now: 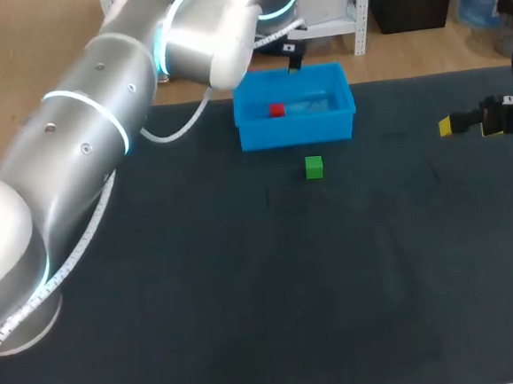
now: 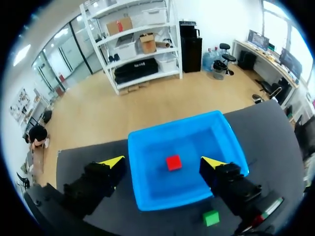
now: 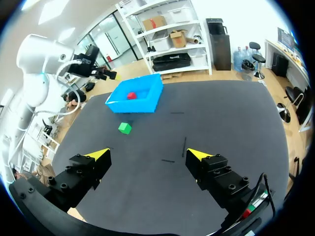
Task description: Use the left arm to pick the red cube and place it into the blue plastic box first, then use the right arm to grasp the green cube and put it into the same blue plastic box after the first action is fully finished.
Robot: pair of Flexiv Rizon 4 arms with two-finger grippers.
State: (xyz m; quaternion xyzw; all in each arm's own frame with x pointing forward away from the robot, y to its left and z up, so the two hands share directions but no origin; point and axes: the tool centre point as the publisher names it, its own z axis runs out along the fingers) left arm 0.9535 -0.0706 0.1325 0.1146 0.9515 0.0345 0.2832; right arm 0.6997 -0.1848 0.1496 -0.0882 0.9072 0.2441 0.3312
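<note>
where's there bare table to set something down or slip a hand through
Widest bare stretch: the table from the green cube back to the robot's edge. Also bare between the box and the right gripper. Tight: the strip between green cube and box, and over the box, where the left gripper hangs open above the red cube.

1. Found left gripper [image 1: 294, 58] mostly concealed behind left arm [image 1: 100, 124] in head view.
2. Found right gripper [image 1: 465, 126] cropped by that view's edge, one yellow tip clear.
3. Noted blue box [image 1: 296, 134] rear corner masked by same arm.
</note>
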